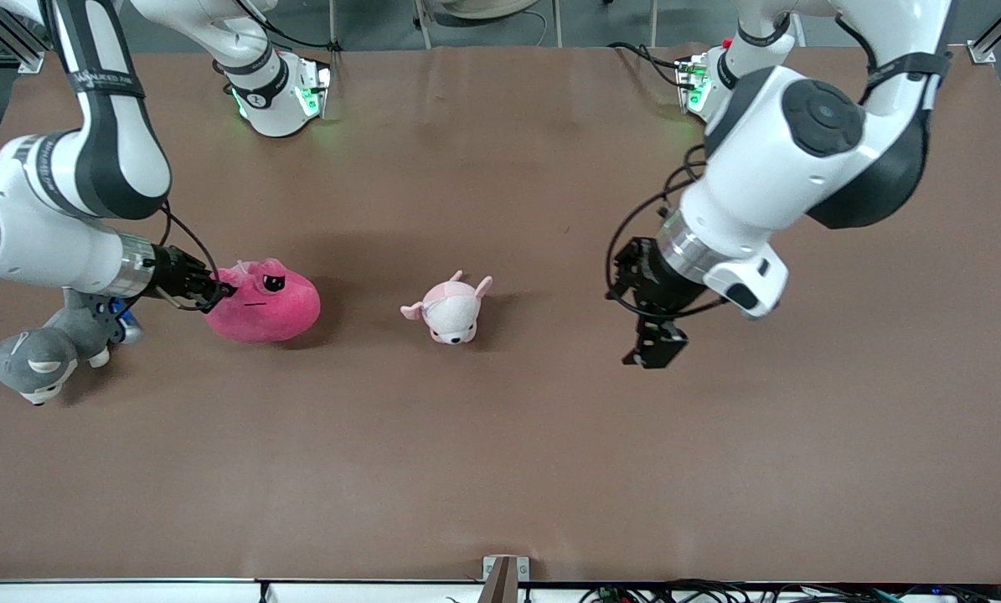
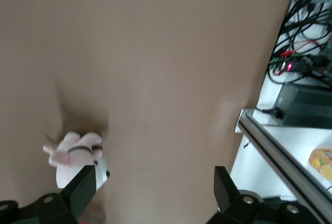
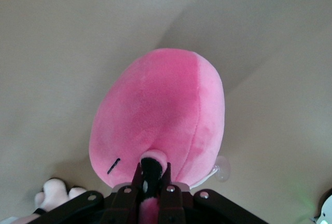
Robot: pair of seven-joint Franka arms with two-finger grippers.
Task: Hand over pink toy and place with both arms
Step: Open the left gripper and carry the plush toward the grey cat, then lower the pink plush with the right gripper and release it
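The right gripper (image 1: 215,293) is pinching the pink toy (image 1: 265,303) above the table (image 1: 500,461) — the left gripper (image 1: 652,345) is moving, fingers spread, over bare tabletop.

You are looking at a table (image 1: 500,469) covered in matt brown sheeting, faintly creased and showing no shine. The pink toy (image 1: 267,303) is showing a soft, fuzzy plush cloth in hot pink, with a paler panel visible in the right wrist view. The small eared animal (image 1: 451,310) and the grey cat toy (image 1: 43,356) are wearing the same short-pile fabric. The arms (image 1: 789,151) are gleaming in glossy white plastic shells with smooth black bands and a brushed metal ring at each wrist. The right gripper (image 1: 215,293) and left gripper (image 1: 655,347) are presenting matt black plastic, pinching plush in the right's case.
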